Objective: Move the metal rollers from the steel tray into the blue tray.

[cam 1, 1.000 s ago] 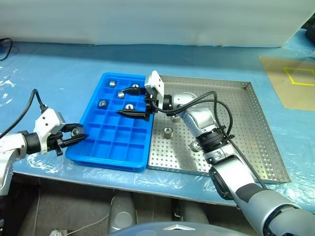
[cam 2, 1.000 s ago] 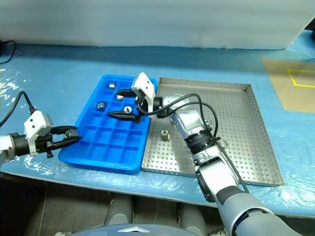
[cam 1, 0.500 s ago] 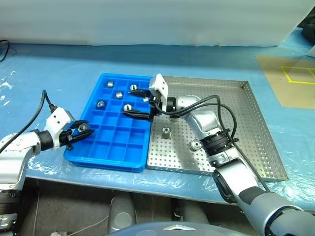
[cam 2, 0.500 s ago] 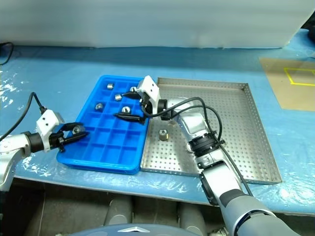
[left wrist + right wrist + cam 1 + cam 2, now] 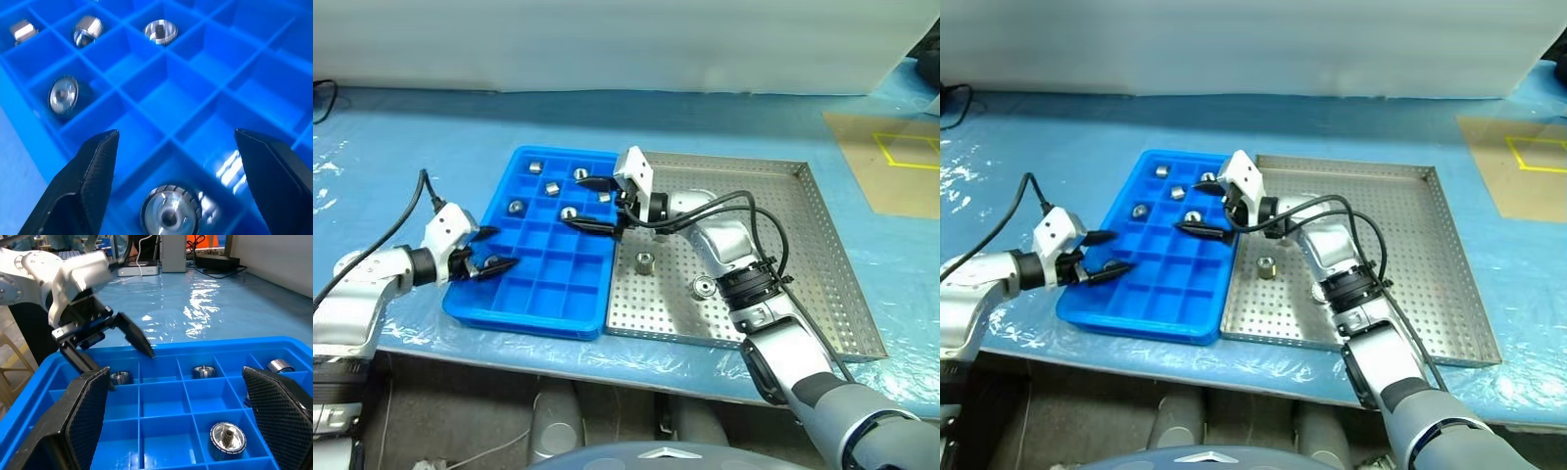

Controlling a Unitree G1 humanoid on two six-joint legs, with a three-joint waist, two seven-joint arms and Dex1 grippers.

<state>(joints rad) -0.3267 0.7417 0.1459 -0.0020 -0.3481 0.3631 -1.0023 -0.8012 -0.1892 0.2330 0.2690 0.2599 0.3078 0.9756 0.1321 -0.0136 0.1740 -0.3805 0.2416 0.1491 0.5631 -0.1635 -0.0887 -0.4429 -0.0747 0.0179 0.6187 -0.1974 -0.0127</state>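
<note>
- The left end effector (image 5: 494, 250) hangs over the near left part of the blue tray (image 5: 570, 294), its two black fingers (image 5: 95, 166) spread wide and holding nothing.
- Directly below the gap between those fingers, a flanged metal roller (image 5: 171, 215) lies loose in a compartment at the tray's left edge, touched by neither finger.
- The right end effector (image 5: 594, 204) reaches across from the steel tray (image 5: 803, 274) to the far right part of the blue tray; its fingers (image 5: 85, 416) also stand wide apart and empty.
- Six more metal rollers sit in the blue tray's far compartments: one near the far left corner (image 5: 535, 166), one (image 5: 552, 188) just beside it, one (image 5: 581, 174) farther right in the far row, one (image 5: 516, 207) toward the left edge, and two by the right end effector's fingers.
- Five rollers are left on the steel tray's perforated floor: one (image 5: 644, 262) standing upright near its left rim, another, flanged (image 5: 704, 287), close by toward the near rim beside the right forearm, the others mostly hidden by the right arm.
- The blue tray and the steel tray lie side by side, edges touching, at the near edge of the table (image 5: 431, 127), which is covered in a pale blue sheet.
- A brown board (image 5: 891, 162) with yellow tape lines lies at the table's far right.
</note>
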